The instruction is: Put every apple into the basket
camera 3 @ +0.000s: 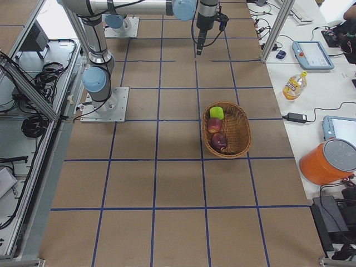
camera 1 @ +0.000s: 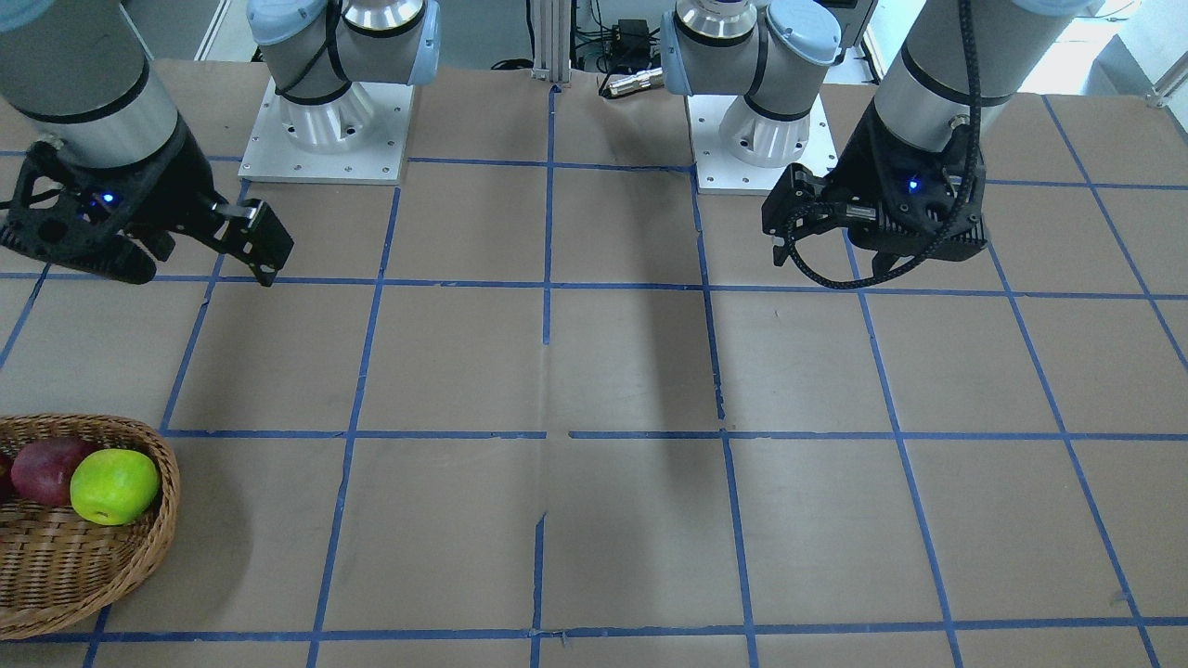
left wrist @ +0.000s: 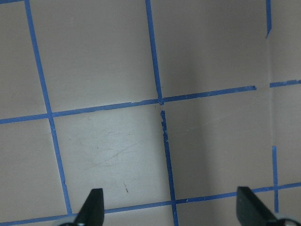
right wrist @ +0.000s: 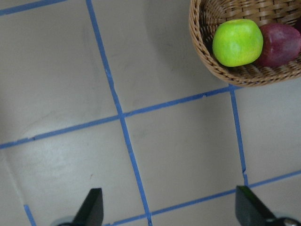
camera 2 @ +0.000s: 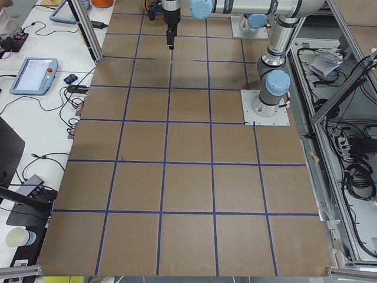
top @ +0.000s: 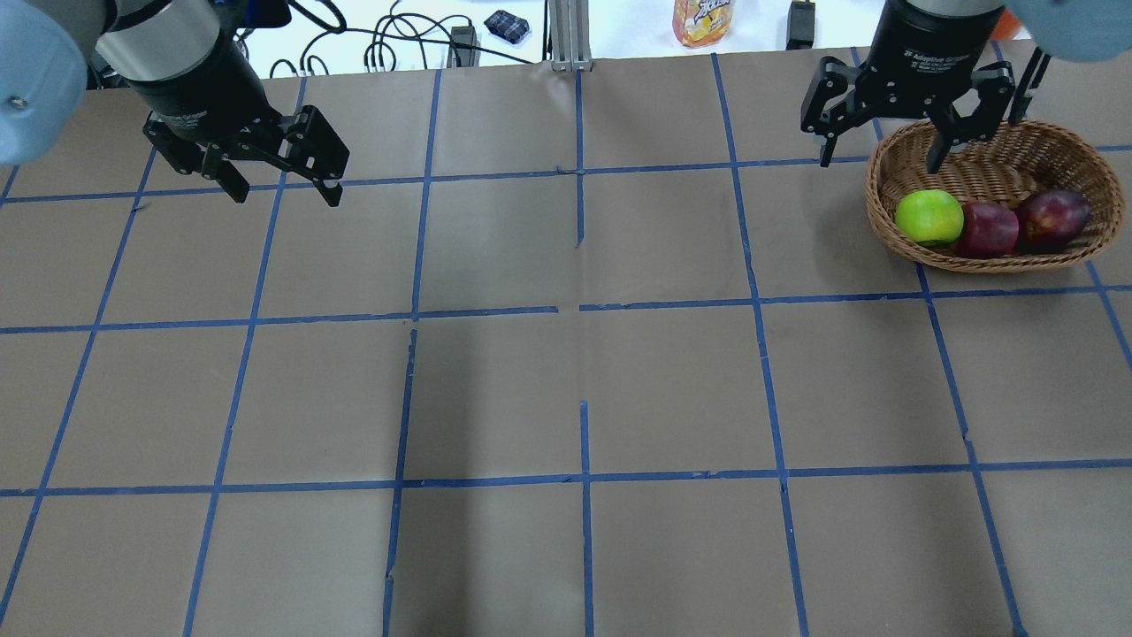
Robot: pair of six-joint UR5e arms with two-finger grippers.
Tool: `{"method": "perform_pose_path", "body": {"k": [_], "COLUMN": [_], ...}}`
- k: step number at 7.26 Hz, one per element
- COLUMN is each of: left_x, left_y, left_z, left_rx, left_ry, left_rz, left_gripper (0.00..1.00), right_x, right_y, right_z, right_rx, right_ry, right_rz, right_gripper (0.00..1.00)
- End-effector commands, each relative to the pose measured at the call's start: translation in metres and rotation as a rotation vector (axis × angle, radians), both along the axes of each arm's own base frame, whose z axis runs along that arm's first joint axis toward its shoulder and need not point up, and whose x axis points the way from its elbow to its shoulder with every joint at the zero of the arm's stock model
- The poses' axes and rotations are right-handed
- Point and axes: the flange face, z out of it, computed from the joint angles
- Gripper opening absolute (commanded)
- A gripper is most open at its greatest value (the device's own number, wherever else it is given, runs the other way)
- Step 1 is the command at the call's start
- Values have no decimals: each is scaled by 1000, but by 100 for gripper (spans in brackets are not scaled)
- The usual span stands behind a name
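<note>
All three apples lie in the wicker basket (top: 999, 150) at the table's far right: the green apple (top: 929, 218), the red apple (top: 989, 228) and the dark maroon apple (top: 1052, 217), side by side against the near rim. The right wrist view shows the basket (right wrist: 200, 28), the green apple (right wrist: 237, 42) and the red apple (right wrist: 282, 44). My right gripper (top: 880, 164) is open and empty, raised just left of the basket's far rim. My left gripper (top: 286, 196) is open and empty, raised over the bare far left of the table.
Brown paper with a blue tape grid covers the table (top: 575, 389). Both arm bases (camera 1: 325, 130) stand at the robot's edge. A bottle (camera 3: 293, 84), tablets and cables lie on the side bench beyond the far edge.
</note>
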Motion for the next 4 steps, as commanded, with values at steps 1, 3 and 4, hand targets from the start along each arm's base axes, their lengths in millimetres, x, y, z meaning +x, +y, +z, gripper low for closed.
{"method": "perform_pose_path", "body": {"k": [1,3,4], "left_x": [0,0,0], "left_y": [0,0,0], "left_z": [-1,0,0], "left_rx": [1,0,0], "left_ry": [0,0,0], "left_rz": [0,0,0], "left_gripper": [100,100,100], "right_x": [14,18,17], "right_y": [60,100,125], "right_z": [-26,-58,-59], "right_rx": [78,47,38], "right_ry": [-56,-88,-96], "right_rz": [16,17,32], "right_gripper": [100,100,100]}}
